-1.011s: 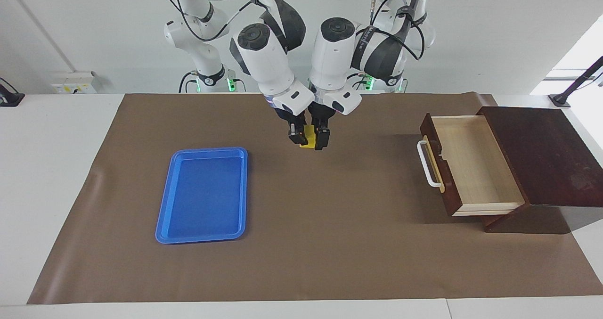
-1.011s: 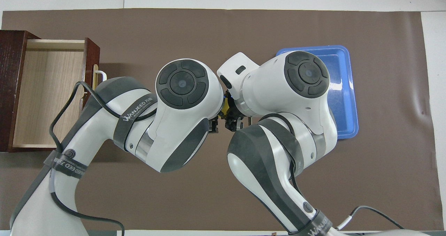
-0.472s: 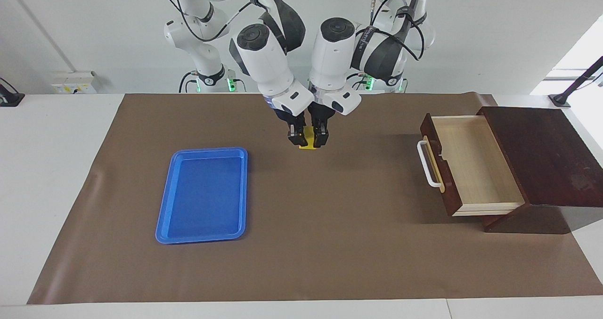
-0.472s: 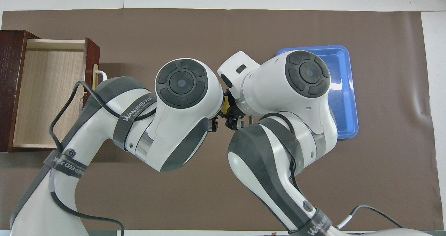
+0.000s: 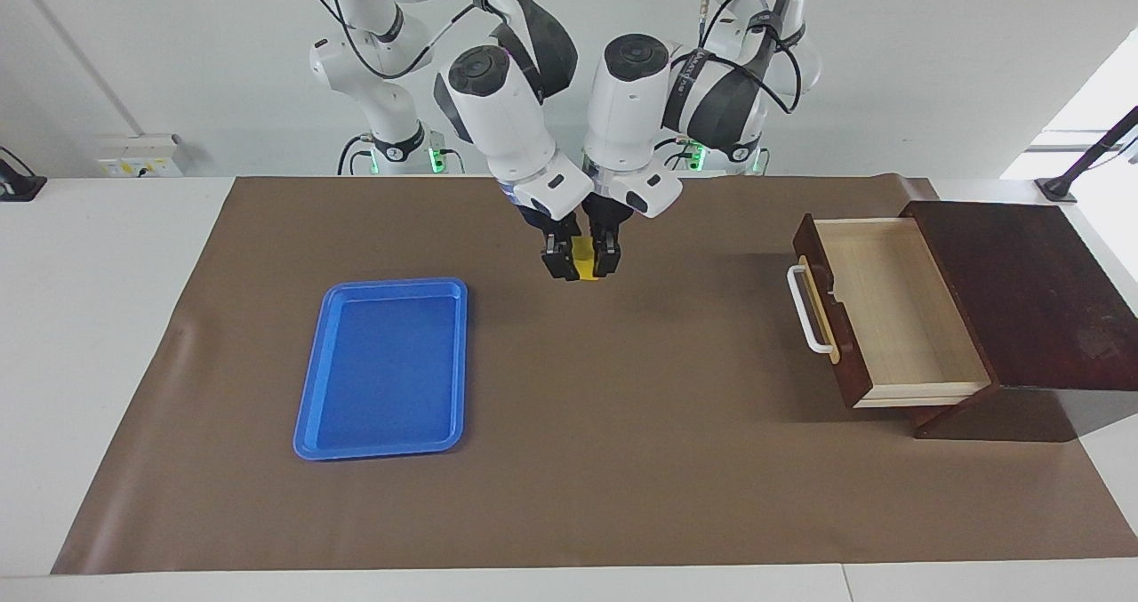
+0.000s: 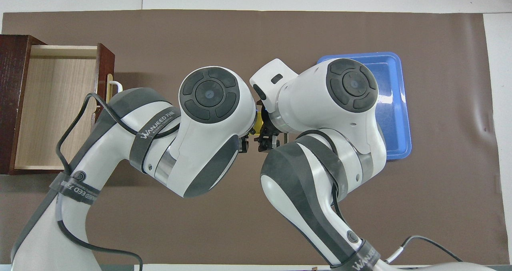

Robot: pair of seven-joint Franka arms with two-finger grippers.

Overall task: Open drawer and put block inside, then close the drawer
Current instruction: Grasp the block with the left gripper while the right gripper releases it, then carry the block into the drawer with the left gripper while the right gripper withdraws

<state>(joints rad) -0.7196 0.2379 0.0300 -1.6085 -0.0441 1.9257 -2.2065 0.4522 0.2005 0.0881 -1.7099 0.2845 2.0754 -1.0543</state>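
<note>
Facing view: left gripper (image 5: 606,262) pinches block (image 5: 584,267) — right gripper (image 5: 560,264) beside it, fingers' state unclear.

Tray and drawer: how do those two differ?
The tray is blue and shallow, flat on the brown mat toward the right arm's end; the drawer is pale wood inside, deep-walled, with a dark front and white handle. The tray lies alone; the drawer sticks out of a dark box. Both are rectangular and hold nothing.
</note>
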